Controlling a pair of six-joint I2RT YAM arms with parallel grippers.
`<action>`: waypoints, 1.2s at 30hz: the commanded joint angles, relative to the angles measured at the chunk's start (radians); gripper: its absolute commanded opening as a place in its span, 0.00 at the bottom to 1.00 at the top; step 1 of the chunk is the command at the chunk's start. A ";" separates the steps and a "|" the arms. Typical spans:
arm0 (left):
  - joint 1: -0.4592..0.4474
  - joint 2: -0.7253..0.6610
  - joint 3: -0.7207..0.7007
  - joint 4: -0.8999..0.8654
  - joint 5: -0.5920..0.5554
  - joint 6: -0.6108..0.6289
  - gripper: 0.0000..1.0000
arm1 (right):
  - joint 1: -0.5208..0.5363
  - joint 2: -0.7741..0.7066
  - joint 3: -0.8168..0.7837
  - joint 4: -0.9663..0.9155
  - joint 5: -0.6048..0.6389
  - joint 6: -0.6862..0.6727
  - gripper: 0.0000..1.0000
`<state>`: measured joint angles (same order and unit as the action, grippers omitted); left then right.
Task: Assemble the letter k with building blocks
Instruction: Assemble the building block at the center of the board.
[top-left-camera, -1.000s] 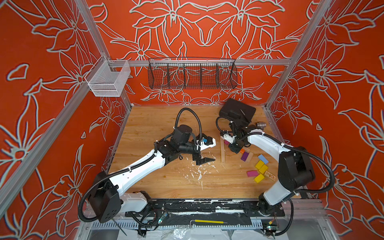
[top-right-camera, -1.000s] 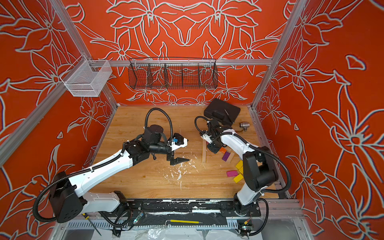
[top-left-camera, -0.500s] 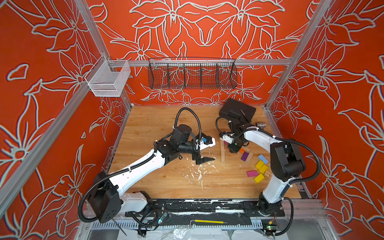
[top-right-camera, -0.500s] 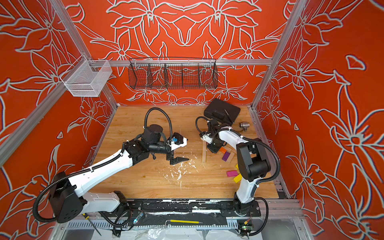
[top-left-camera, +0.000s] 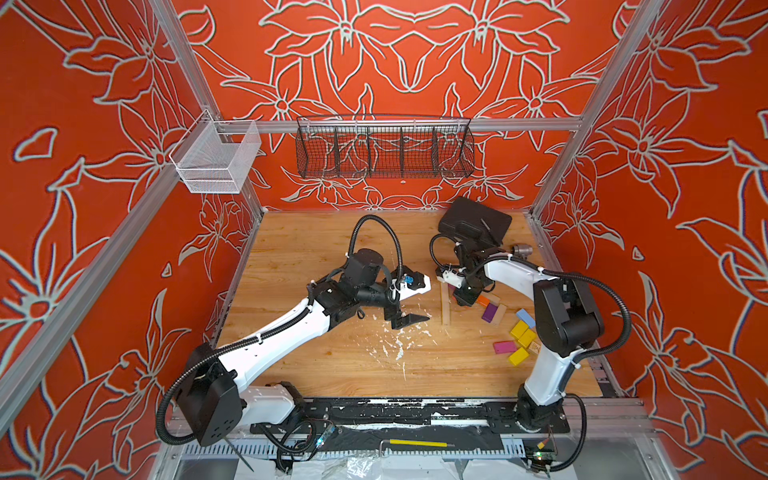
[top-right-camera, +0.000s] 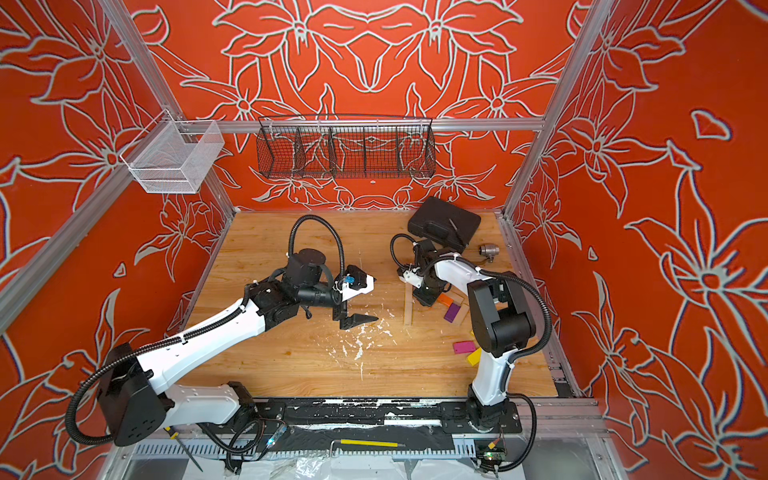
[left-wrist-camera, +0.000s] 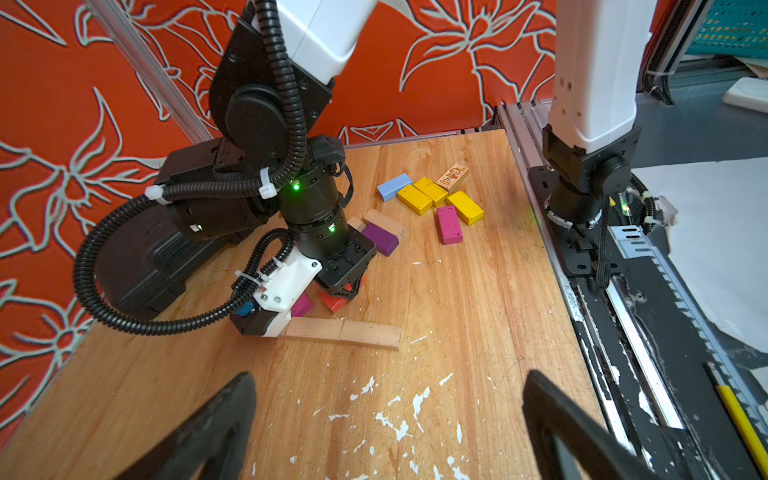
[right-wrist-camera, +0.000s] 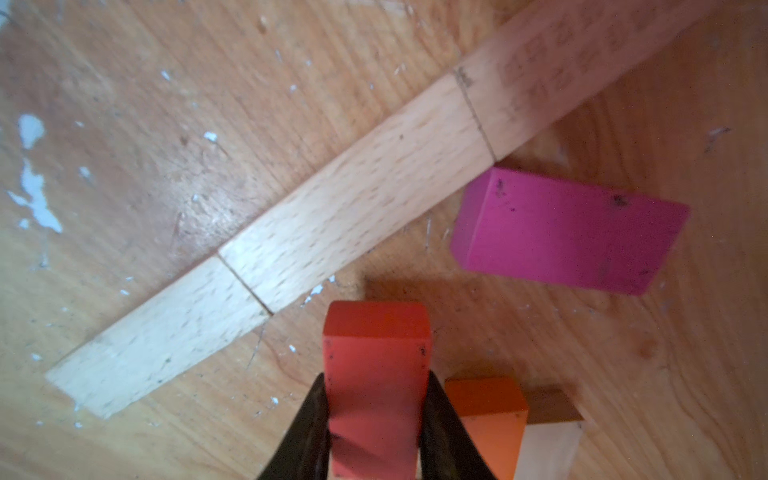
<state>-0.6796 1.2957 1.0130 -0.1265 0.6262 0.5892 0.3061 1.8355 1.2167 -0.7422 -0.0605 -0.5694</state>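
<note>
right of centre in a top view, the right gripper (top-left-camera: 464, 297) pinches a red block (right-wrist-camera: 376, 345) just beside a row of plain blocks (top-left-camera: 445, 305), while the left gripper (top-left-camera: 409, 321) hangs at mid-frame, jaws spread wide and empty.

Closed in on three sides by orange-red walls (top-left-camera: 395, 62) printed with white outlined flowers. Framed by silver aluminium posts (top-left-camera: 590, 95) and a silver rear crossbar (top-left-camera: 274, 126). On that bar, a black wire basket (top-left-camera: 384, 149) divided into compartments; at the left corner, a white mesh bin (top-left-camera: 216, 162). Below, a light wooden plank tabletop (top-left-camera: 311, 241), flecked with white paint chips (top-left-camera: 399, 351). Evenly lit, without hard shadows.
</note>
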 joint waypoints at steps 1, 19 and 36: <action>0.005 0.000 -0.007 -0.005 0.018 0.025 0.97 | -0.010 0.024 0.027 -0.004 -0.025 -0.021 0.25; 0.007 -0.004 -0.007 0.001 0.026 0.018 0.97 | -0.022 -0.020 0.020 -0.009 -0.043 0.000 0.44; 0.008 0.000 0.005 -0.014 0.040 0.014 0.97 | -0.075 -0.111 -0.047 0.003 -0.149 -0.004 0.45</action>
<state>-0.6796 1.2957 1.0130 -0.1272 0.6411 0.5903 0.2401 1.7245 1.1790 -0.7277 -0.1513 -0.5652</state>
